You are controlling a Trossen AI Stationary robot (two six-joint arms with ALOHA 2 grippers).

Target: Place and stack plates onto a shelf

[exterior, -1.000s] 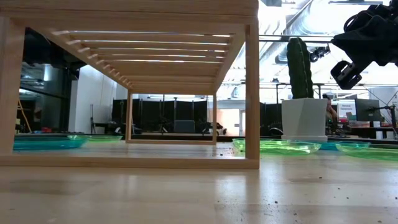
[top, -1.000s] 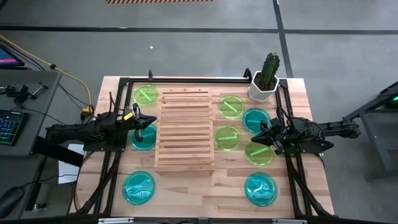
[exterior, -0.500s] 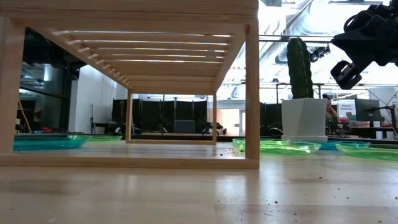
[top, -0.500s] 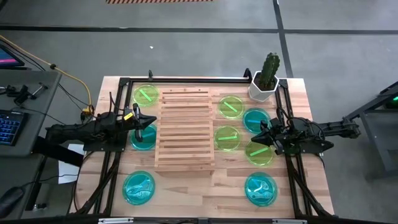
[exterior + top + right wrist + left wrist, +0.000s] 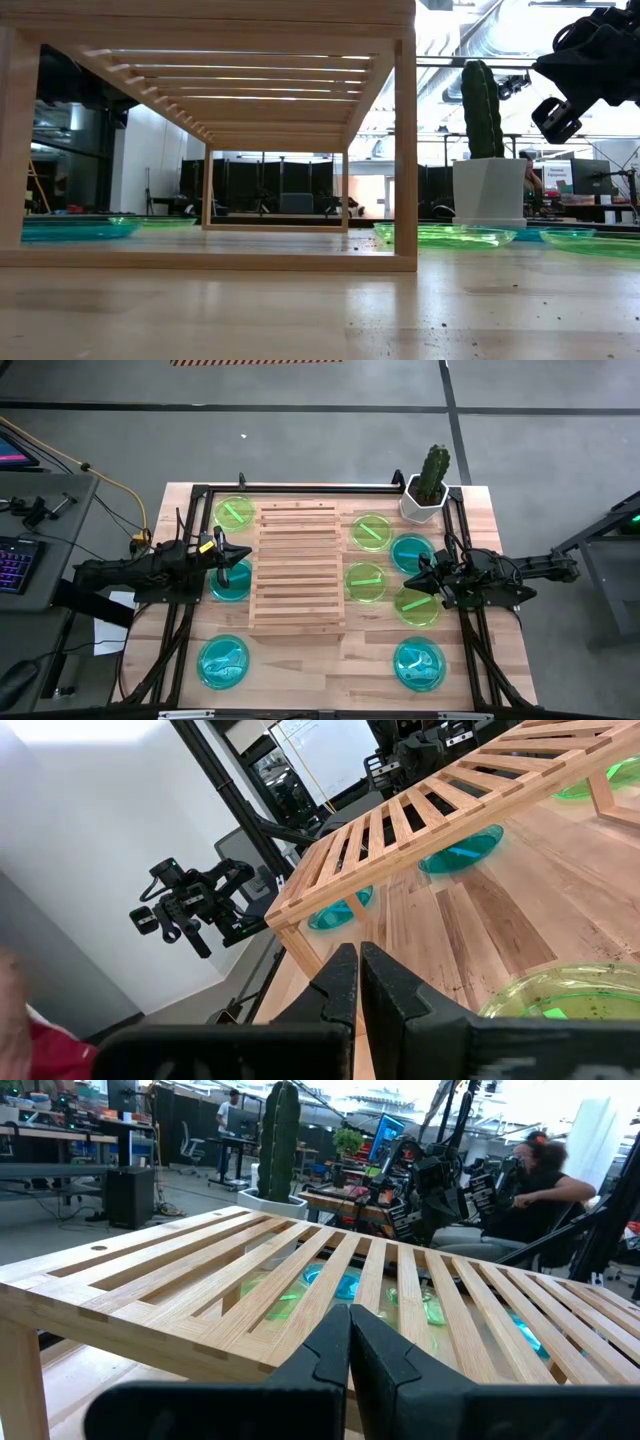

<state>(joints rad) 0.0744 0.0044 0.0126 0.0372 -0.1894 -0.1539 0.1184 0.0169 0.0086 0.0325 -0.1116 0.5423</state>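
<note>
The shelf (image 5: 298,566) stands in the middle of the table (image 5: 350,650), and its slats carry nothing yet. All the plates lie flat on the table around it. On its left side are a lime green plate (image 5: 234,513) near the far corner, a cyan plate (image 5: 229,581) beside the middle, and another cyan plate (image 5: 223,660) near the front. On its right side lie three green plates (image 5: 371,531) and two cyan plates (image 5: 411,552), the last cyan one (image 5: 419,664) near the front. A potted cactus (image 5: 429,484) stands behind them.

Nothing has changed in the last second: no plate moved, and both arms stayed where they were. The left pincer (image 5: 238,559) hangs over the cyan plate beside the shelf, fully closed and empty. The right pincer (image 5: 415,583) is also fully closed and empty, above the green plate (image 5: 417,604) on the shelf's right.

I judge the task has not started; a pincer must first open and come down to a plate.
</note>
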